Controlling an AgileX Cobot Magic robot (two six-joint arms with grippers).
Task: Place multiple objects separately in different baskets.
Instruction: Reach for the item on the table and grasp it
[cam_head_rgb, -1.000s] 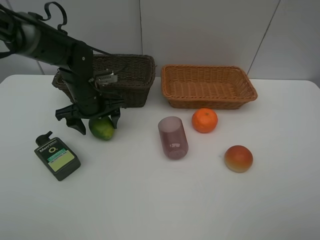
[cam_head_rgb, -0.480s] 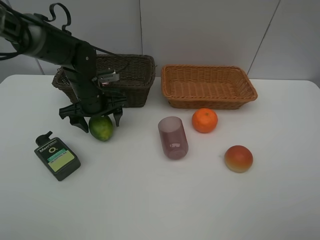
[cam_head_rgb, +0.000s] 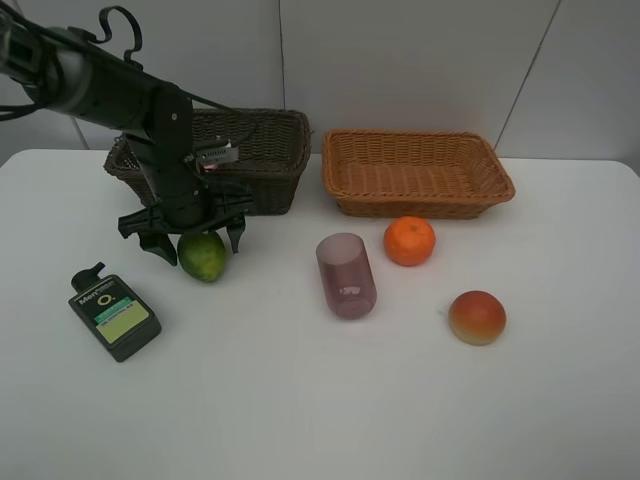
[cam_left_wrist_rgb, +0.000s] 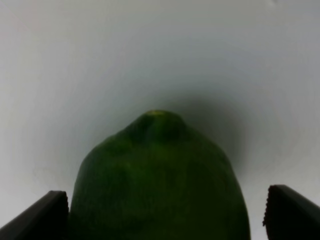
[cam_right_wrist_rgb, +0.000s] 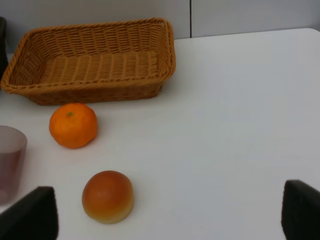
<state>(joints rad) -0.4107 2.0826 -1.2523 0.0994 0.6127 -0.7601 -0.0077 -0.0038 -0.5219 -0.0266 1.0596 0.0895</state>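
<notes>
**Left gripper spread wide over green fruit**

The left gripper (cam_head_rgb: 200, 248) hangs with its fingers fully apart, straddling the green oval fruit (cam_head_rgb: 204, 258) on the white surface (cam_head_rgb: 300, 400) – nothing is clamped. In the left wrist view one finger (cam_left_wrist_rgb: 42, 215) sits close against the fruit's side, contact hard to judge, while a strip of surface shows before the other. Compared with a second ago the arm stands slightly more upright and the gripper has shifted a little; over the last half second it has not moved, and the fruit lies where it did. The fruit rests between the fingertips, just in front of the dark brown basket (cam_head_rgb: 265, 150). The right gripper (cam_right_wrist_rgb: 165, 215) – also spread wide, empty – looks over the orange (cam_right_wrist_rgb: 73, 125), the red-orange fruit (cam_right_wrist_rgb: 107, 196) and the light tan basket (cam_right_wrist_rgb: 95, 70). The purple cup (cam_head_rgb: 346, 275) and black bottle (cam_head_rgb: 115, 315) lie apart on the surface.
</notes>
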